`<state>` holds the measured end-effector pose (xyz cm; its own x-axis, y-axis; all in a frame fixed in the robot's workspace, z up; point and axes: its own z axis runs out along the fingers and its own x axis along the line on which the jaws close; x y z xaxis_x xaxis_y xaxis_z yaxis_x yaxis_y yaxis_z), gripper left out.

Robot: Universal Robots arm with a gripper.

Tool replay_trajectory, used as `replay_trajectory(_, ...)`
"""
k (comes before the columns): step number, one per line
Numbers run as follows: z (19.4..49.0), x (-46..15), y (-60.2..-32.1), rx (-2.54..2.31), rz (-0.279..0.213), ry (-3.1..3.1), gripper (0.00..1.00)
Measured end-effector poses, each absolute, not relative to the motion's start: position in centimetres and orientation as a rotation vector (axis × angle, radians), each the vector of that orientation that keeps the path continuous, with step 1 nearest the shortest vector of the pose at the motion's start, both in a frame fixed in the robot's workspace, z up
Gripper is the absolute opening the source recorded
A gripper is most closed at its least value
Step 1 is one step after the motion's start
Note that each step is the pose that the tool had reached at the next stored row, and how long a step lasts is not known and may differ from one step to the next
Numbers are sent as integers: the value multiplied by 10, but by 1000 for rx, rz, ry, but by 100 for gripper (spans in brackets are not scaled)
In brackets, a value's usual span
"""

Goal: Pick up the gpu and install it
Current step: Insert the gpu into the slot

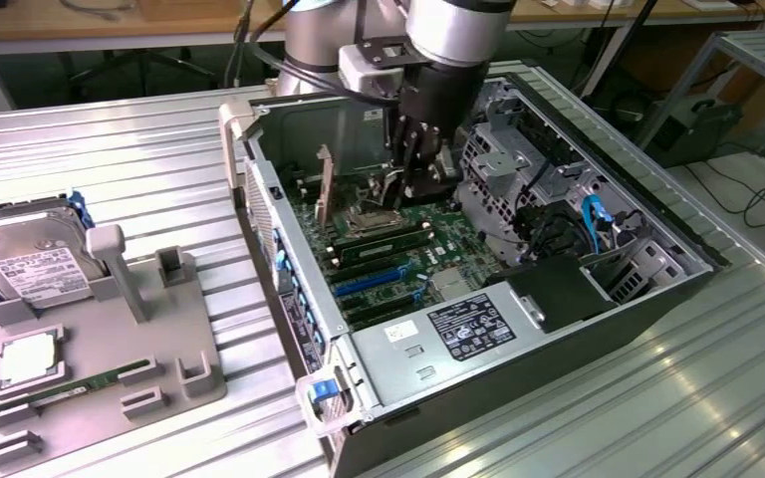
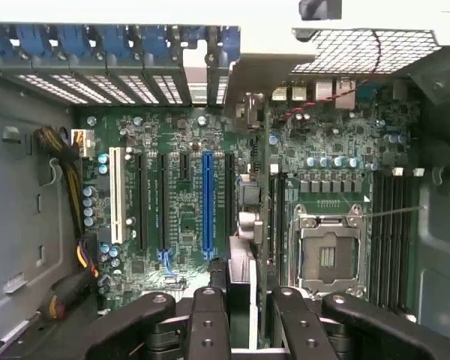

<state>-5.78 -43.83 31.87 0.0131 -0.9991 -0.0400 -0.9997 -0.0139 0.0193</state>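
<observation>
Claw (image 2: 240,300) clamps gpu (image 2: 244,259) edge-on above motherboard (image 2: 180,202); installing step; next move needs exact alignment with blue slot (image 2: 207,202).

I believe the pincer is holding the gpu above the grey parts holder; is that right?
Not quite: the exterior view shows the pincer holding the gpu above the motherboard inside the open computer case, not the parts holder.

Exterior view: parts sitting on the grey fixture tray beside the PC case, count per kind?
hard drive: 1
CPU: 1
memory stick: 1
Total: 3
</observation>
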Motion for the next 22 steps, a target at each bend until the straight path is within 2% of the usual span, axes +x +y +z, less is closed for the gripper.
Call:
replay_trajectory(2,310,-63,-442,-2228,67,2192,28)
replay_trajectory(3,296,-62,-443,-2228,67,2193,28)
replay_trajectory(22,291,-63,-444,-2228,67,2193,28)
